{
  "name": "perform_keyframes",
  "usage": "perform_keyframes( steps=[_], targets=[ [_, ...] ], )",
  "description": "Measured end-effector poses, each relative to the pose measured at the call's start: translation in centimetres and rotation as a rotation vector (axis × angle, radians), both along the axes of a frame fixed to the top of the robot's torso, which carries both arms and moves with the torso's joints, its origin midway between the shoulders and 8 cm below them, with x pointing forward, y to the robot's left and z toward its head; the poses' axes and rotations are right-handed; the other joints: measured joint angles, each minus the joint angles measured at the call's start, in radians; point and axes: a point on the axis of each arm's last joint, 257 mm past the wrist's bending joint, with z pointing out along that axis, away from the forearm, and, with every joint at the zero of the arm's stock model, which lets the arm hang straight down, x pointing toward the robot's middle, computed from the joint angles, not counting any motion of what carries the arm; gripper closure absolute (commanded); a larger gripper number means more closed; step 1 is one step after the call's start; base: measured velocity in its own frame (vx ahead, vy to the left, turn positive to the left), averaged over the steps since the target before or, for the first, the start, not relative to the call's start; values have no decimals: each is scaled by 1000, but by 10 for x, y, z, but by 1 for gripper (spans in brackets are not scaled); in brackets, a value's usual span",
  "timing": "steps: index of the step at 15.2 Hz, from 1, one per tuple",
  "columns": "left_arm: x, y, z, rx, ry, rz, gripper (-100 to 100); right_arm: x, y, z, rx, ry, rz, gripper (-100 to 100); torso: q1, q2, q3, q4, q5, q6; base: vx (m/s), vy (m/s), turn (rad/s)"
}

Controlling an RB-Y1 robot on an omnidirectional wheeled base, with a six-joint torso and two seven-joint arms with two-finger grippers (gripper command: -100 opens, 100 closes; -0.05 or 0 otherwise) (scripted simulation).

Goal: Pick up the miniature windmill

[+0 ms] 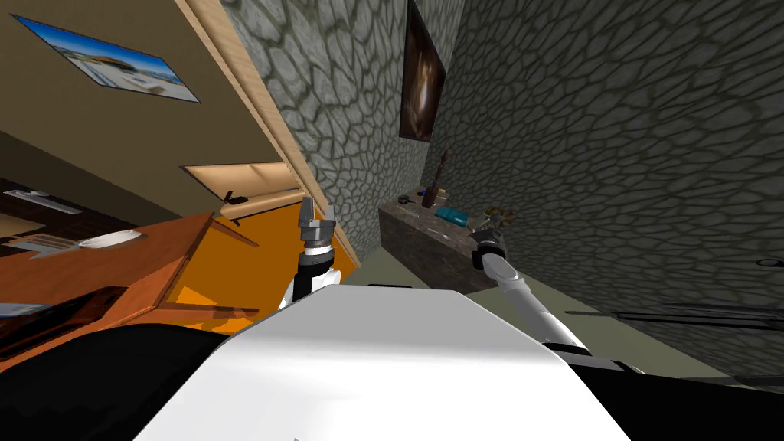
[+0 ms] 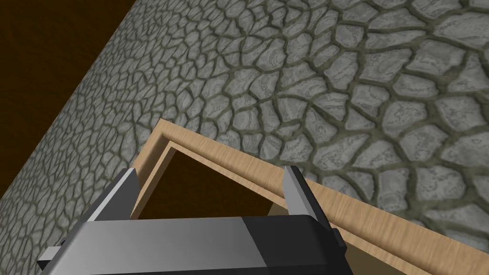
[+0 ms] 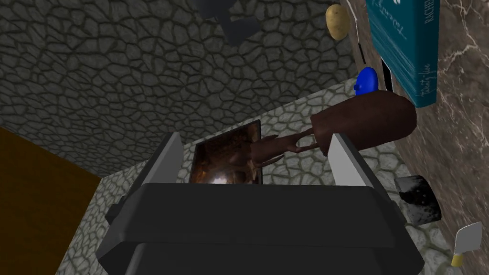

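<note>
The right gripper (image 3: 255, 143) is closest to the lens. Its two grey fingers (image 3: 167, 160) stand wide apart with nothing between them, so it holds nothing.

Ahead of it the miniature windmill (image 3: 363, 121), dark brown, stands on the counter (image 3: 458, 143). The thick body of the windmill shows just past the tip of the finger on the counter's side. Its thin upper part crosses the line of the gap between the fingers, but farther away. The windmill is not inside the jaws and they do not touch it. In the head view it stands near the stone wall (image 1: 612, 153), beyond the book (image 3: 406, 43), while the gripper is at the near end of the counter.

A small blue thing (image 3: 367, 81) lies just beside the windmill's body. The teal book is next, and a yellowish lump (image 3: 337, 21) lies further on. Farther from the gripper are a dark grey stub (image 3: 418, 198) and a small blade (image 3: 465, 241) with a yellow handle. A dark framed picture (image 3: 227, 160) hangs on the wall behind.

The left gripper (image 1: 316, 222) is raised beside the wall, well apart from the counter. Its fingers are also spread wide and empty.
</note>
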Motion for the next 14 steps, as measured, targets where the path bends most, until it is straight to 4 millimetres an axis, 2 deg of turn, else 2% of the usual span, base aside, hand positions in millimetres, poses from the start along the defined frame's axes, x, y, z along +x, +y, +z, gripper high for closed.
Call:
perform_keyframes(
  steps=[7, 11, 14],
  targets=[
    [0, 0, 0, 0, 0, 0, 0, 7, 11, 11, -175, 31, 19, -100, -3, -2, -1, 0, -1, 0, -53, -123, 135],
    [0, 0, 0, 0, 0, 0, 0, 10, 19, 16, -283, 51, 35, -100, -7, -3, -1, -1, -2, 0, -48, -195, 187],
    [0, 0, 0, 0, 0, 0, 0, 13, 28, 16, -376, 72, 53, -100, -12, -3, -2, -1, -3, 0, -46, -256, 213]
  ],
)
